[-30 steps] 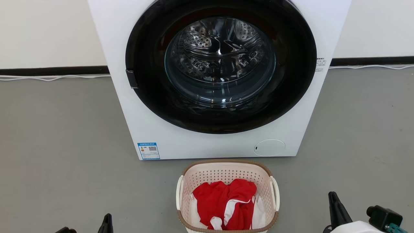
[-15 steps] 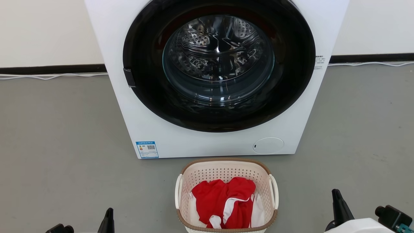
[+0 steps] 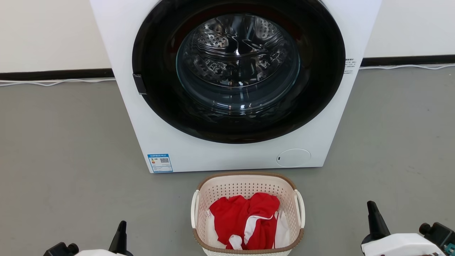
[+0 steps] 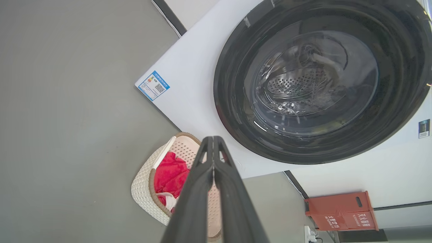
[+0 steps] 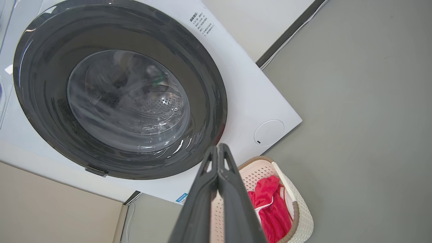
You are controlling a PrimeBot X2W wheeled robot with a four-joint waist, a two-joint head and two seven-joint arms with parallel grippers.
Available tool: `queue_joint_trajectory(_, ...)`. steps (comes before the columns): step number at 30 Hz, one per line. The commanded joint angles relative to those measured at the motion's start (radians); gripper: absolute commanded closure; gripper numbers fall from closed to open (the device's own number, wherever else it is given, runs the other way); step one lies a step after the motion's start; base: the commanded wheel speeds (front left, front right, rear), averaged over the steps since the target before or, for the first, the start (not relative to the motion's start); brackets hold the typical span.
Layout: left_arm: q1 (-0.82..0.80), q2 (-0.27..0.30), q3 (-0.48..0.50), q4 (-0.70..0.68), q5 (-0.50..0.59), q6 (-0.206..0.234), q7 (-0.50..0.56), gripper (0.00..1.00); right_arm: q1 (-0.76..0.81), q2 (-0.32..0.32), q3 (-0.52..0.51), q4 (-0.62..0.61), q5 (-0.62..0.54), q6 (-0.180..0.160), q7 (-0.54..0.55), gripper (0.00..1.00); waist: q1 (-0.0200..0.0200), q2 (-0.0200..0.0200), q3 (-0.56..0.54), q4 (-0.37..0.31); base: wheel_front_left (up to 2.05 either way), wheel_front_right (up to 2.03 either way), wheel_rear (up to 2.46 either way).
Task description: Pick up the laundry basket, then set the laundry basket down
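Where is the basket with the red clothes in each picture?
Head view: the basket is bottom middle, on the floor before the washing machine.
Left wrist view: the basket is low, left of middle, partly behind the left gripper.
Right wrist view: the basket is at the bottom, right of middle, partly behind the right gripper.
Shared landmark: the washing machine's round black door, near the basket in every view.

Bright, even, soft light all round me. The floor (image 3: pixel 71 142) has only faint shadows, a thin one under the washer (image 3: pixel 231 160). Small white glints sit on its door glass (image 3: pixel 238 60). My three views are sharp, unblurred.
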Motion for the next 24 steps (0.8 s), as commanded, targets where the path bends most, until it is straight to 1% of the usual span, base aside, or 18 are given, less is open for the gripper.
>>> queue_joint_trajectory(1, -0.062, 0.005, 0.028, -0.031, -0.031, -0.014, 0.009, 1.0, -0.047, -0.011, 0.011, -0.036, 0.043, 0.004, 0.012, 1.0, 0.0, -0.0001, 0.001, -0.001, 0.0, 0.0, 0.0)
queue_joint_trajectory(24, -0.097, -0.015, 0.072, -0.046, -0.23, -0.063, 0.072, 1.0, -0.06, -0.012, 0.008, -0.08, 0.331, 0.005, 0.076, 1.0, 0.0, -0.0001, 0.015, -0.011, 0.0, 0.0, 0.0)
